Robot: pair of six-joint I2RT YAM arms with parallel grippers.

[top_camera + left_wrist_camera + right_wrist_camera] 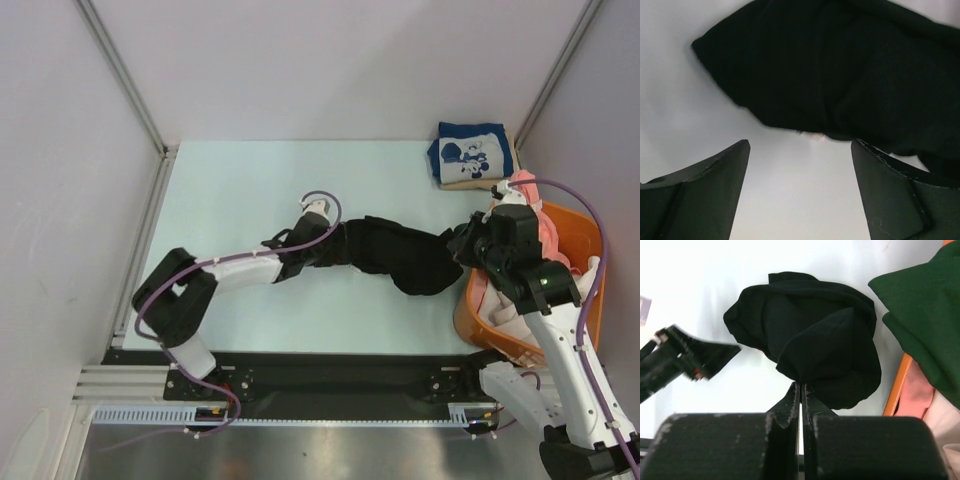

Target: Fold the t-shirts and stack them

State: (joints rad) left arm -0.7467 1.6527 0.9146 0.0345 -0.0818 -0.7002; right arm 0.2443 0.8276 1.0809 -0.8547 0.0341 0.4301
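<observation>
A black t-shirt [400, 255] lies crumpled in a long bunch across the middle of the table. My left gripper [328, 245] is open at its left end; in the left wrist view the jaws [800, 145] stand wide with bare table between them and the black cloth [840, 75] just ahead. My right gripper [462, 245] is shut, pinching the right edge of the black t-shirt [815, 330] at its tips [801, 384]. A folded navy t-shirt [470, 150] with white print lies on a tan one [482, 183] at the far right.
An orange basket [587, 228] stands at the right edge under my right arm, holding a pink t-shirt [550, 215], off-white cloth [500, 300] and a dark green t-shirt [925, 315]. Its rim [897, 385] is right beside the black bunch. Walls enclose the table.
</observation>
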